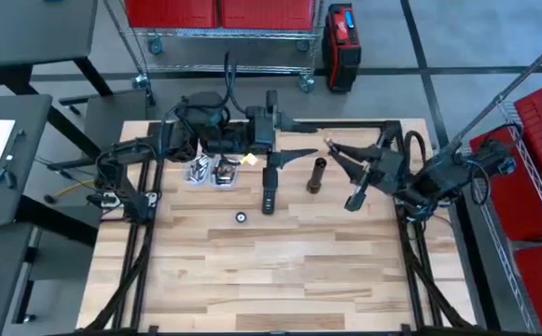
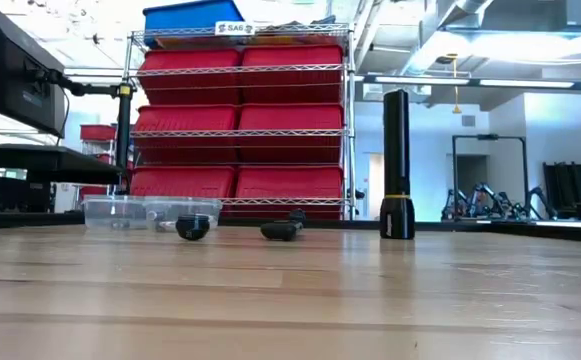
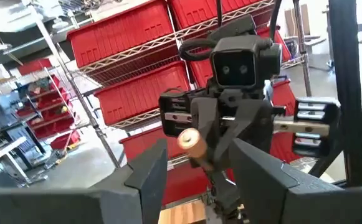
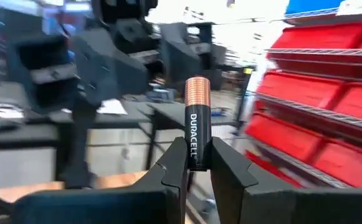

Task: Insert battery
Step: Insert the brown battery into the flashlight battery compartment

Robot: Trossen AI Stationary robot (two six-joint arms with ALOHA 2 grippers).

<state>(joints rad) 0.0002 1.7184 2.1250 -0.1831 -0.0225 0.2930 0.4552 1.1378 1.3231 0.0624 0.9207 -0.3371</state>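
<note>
A copper-and-black battery (image 4: 195, 118) sits in my right gripper (image 1: 334, 147), raised above the table's far middle. My left gripper (image 1: 297, 154) hangs open just to its left, fingers pointing at it; the left wrist view shows the battery's copper end (image 3: 189, 142) beyond my open fingers (image 3: 148, 175). The black flashlight tube (image 1: 317, 175) stands upright on its end, below and between both grippers (image 2: 397, 165). A second dark flashlight part (image 1: 268, 189) lies on the table, and a small round cap (image 1: 241, 217) rests nearer the front. My right gripper pinches the battery's black lower part (image 4: 194, 152) between its two fingers (image 4: 228, 169). The copper end sticks out past the fingertips toward the left arm. The fingers reach in from the table's right, and the battery is lifted clear of the table.
Two small clear containers (image 1: 199, 173) (image 1: 224, 174) stand on the table under the left arm. The wooden table (image 1: 280, 280) has open room toward its near edge. Red bins on a wire rack (image 2: 240, 130) fill the room behind.
</note>
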